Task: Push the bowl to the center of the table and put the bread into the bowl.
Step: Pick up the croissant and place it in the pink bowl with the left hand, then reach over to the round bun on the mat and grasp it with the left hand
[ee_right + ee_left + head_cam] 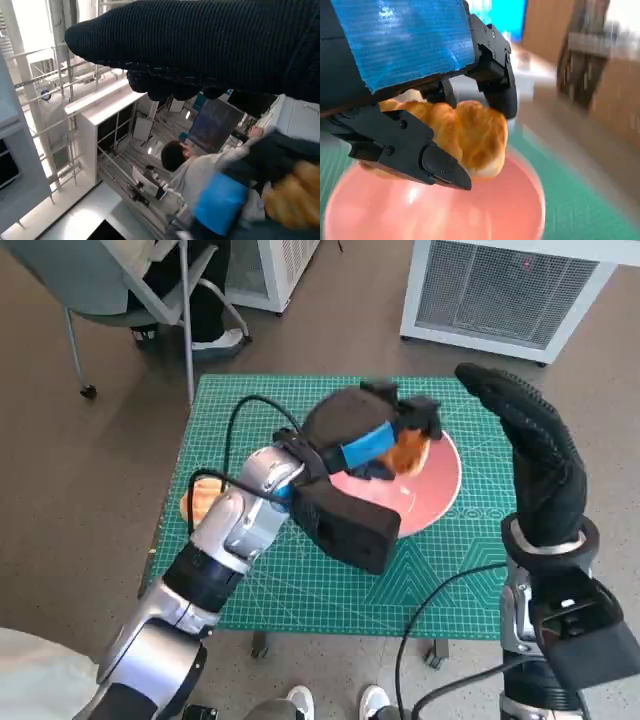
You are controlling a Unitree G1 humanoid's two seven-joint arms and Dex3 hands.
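A pink bowl (432, 488) sits near the middle of the green mat, slightly right. My left hand (385, 440) hovers just above it and grips a golden piece of bread (410, 452). In the left wrist view the bread (470, 135) is clamped between the black fingers (415, 150) right over the bowl (445, 210). My right hand (530, 455) is raised at the mat's right side, fingers straight and together, holding nothing. The right wrist view shows the glove (210, 45) and, blurred, the blue-taped left hand (220, 202) with the bread (295, 195).
The green cutting mat (300, 580) covers the small table. An orange-brown object (198, 496) lies at the mat's left edge behind my left forearm. A chair (130, 290) and a white unit (500, 290) stand beyond the table. A person (185, 165) shows in the right wrist view.
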